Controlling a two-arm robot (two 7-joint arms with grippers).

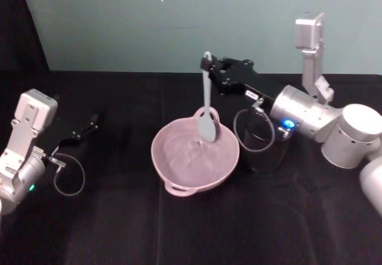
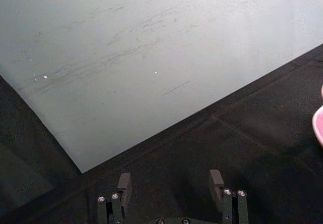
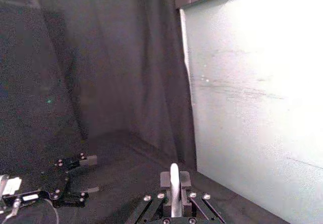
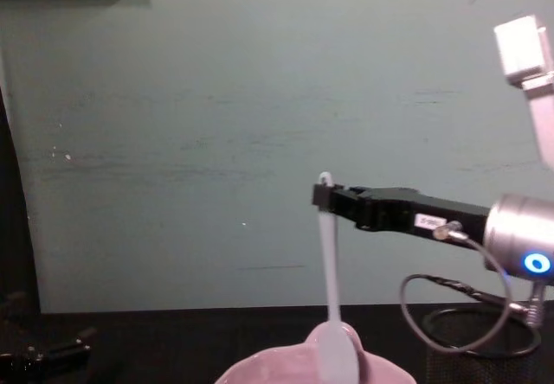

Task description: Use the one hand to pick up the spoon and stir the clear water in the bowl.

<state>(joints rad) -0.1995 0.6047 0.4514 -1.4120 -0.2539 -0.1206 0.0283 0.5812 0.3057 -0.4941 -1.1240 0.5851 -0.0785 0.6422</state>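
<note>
- Right gripper [image 1: 210,65] is clamped on the handle tip of the spoon [image 1: 206,107], which hangs upright with its blade at the far rim of the bowl [image 1: 156,151], mid-tabletop [image 1: 119,223]
- Chest view puts the blade level with the rim; from the head view I cannot tell whether it touches the clear water [image 1: 190,157]
- Mesh cup [image 1: 261,151] sits just beside the bowl's right side; there is open room toward the left edge
- Left gripper [image 1: 94,122] is near the left edge, jaws apart, empty

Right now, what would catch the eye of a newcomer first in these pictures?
The right gripper, mid-table, pinches the white spoon near its handle tip; it hangs upright with its blade just inside the far rim of the pink bowl. The left gripper is parked open at the far left.
</note>
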